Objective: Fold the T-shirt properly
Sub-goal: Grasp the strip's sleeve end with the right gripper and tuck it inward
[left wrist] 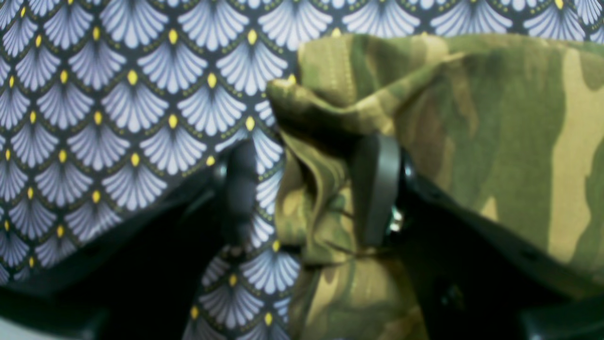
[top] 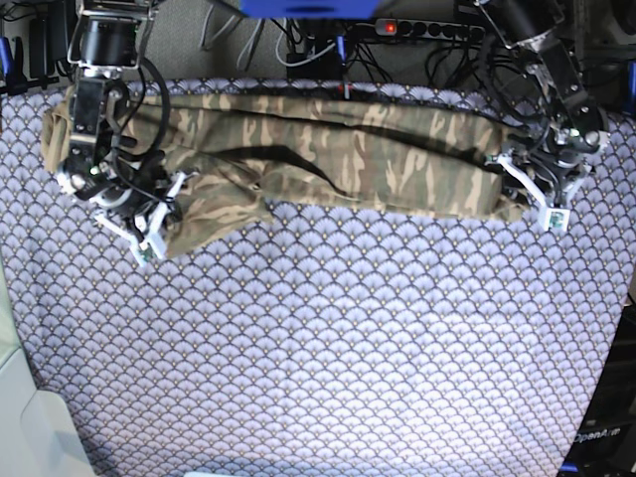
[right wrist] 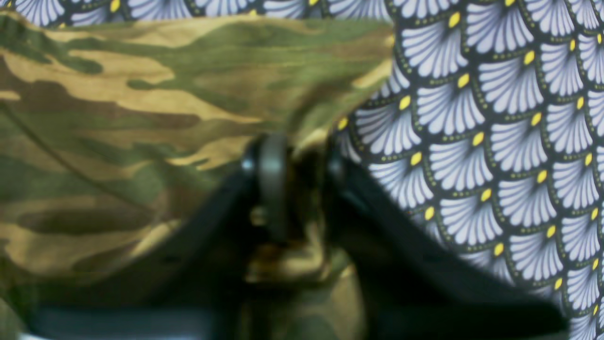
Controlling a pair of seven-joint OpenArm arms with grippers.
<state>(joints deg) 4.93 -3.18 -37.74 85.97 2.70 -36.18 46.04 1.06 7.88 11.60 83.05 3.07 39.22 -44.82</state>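
Observation:
The camouflage T-shirt (top: pixel 328 149) lies bunched in a long band across the far part of the table. At its end on the left of the base view, my right gripper (top: pixel 149 224) holds the cloth. The right wrist view shows that gripper (right wrist: pixel 302 184) shut on a pinch of T-shirt (right wrist: pixel 118 118) at the hem corner. My left gripper (top: pixel 527 194) sits at the other end of the band. In the left wrist view it (left wrist: pixel 309 193) stands open. A bunched fold of T-shirt (left wrist: pixel 472 141) lies against one finger (left wrist: pixel 377 189), and bare tablecloth shows beside the other finger (left wrist: pixel 240 189).
The purple-grey fan-scale tablecloth (top: pixel 328 338) covers the whole table. Cables and a power strip (top: pixel 417 28) run along the back edge. A white object (top: pixel 30 427) sits at the near left corner.

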